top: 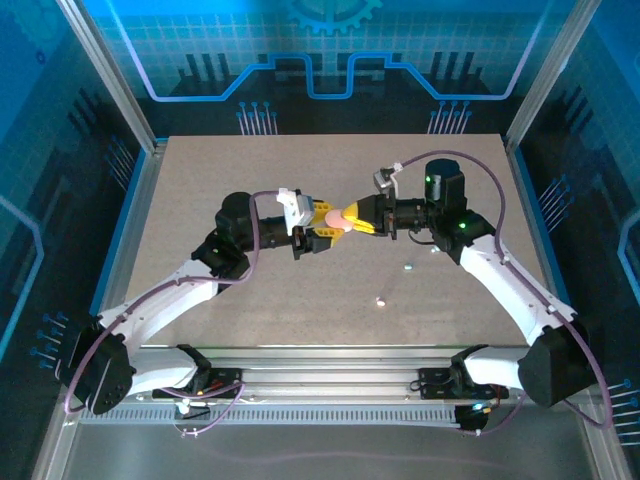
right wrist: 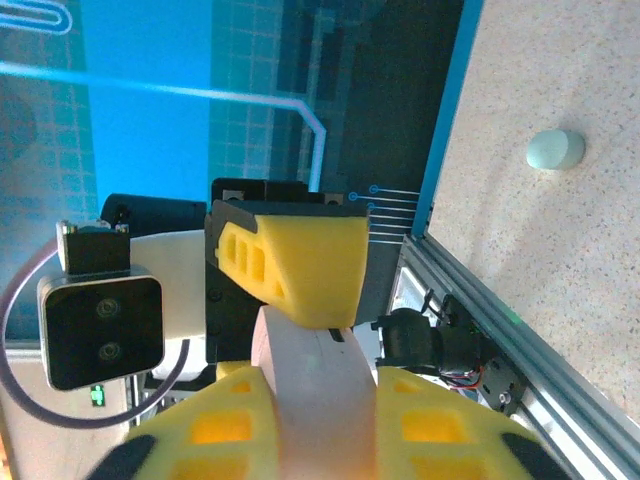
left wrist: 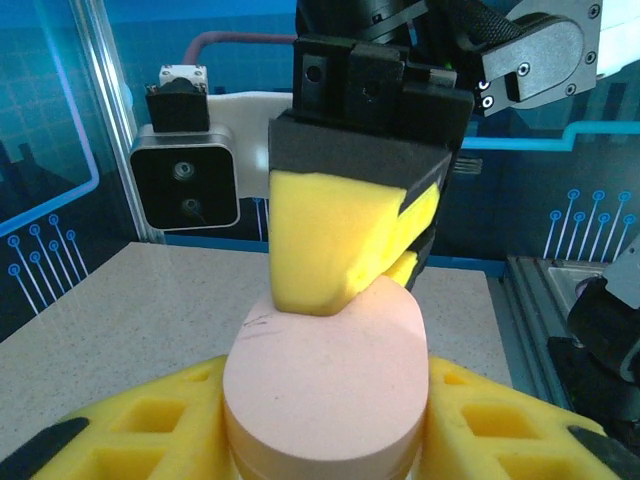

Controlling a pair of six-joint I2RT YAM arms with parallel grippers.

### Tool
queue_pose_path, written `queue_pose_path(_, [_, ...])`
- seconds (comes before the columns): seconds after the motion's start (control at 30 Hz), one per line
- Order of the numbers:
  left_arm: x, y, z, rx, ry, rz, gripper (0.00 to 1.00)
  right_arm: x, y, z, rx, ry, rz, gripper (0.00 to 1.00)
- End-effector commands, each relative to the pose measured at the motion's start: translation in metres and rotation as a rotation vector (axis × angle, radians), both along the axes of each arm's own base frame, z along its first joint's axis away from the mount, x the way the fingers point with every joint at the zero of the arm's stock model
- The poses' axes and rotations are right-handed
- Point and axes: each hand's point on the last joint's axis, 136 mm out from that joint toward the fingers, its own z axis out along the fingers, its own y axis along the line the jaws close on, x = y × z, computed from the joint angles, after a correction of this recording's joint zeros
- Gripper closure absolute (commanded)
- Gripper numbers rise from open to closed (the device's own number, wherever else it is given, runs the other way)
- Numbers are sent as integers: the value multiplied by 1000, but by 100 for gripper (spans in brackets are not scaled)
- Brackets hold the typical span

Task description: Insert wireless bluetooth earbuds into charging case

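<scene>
Top external view: the two arms meet over the middle of the desk [top: 220, 200] with a pink oval charging case [top: 332, 216] held in the air between them. The left gripper [top: 322, 232] comes to the case from the left and the right gripper [top: 352, 218] from the right.

From the left wrist, the left gripper's yellow fingers [left wrist: 140, 420] are pressed against the case's two sides across its width, with the broad flat face turned up. This looks like a steadying hold that leaves the face and the far edge free. At that far edge the right gripper's fingers [left wrist: 320, 250] are closed on the case, one lying on the top face and the other behind it. The right wrist view agrees: the case stands edge-on, pinched between that gripper's two pads. Such a grip across the thickness probably serves to work the lid while the other arm resists. The case looks shut, though I cannot make out its seam for certain.

Two earbuds [top: 408, 267] [top: 381, 301] lie on the desk, well apart from the case, lower than it and nearer the arm bases on the right arm's side. Neither is in the case.
</scene>
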Motion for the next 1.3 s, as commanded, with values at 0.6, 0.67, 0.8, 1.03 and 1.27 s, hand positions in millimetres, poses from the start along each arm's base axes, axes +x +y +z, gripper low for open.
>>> queue_pose_path(0.6, [8,-3,5,-75,-30,20,36,-1,0,22,164,16,-16,97])
queue_pose_path(0.67, [8,-3,5,-77,-30,20,37,-1,0,23,166,12,-16,97])
queue_pose_path(0.8, [7,-4,10,-92,-36,9,48,-1,0,24,171,15,-20,97])
queue_pose_path(1.03, [6,-4,15,-109,-38,0,58,0,1,21,171,19,-21,96])
queue_pose_path(1.27, [5,-5,18,-126,-25,-10,55,1,1,21,173,15,-24,96])
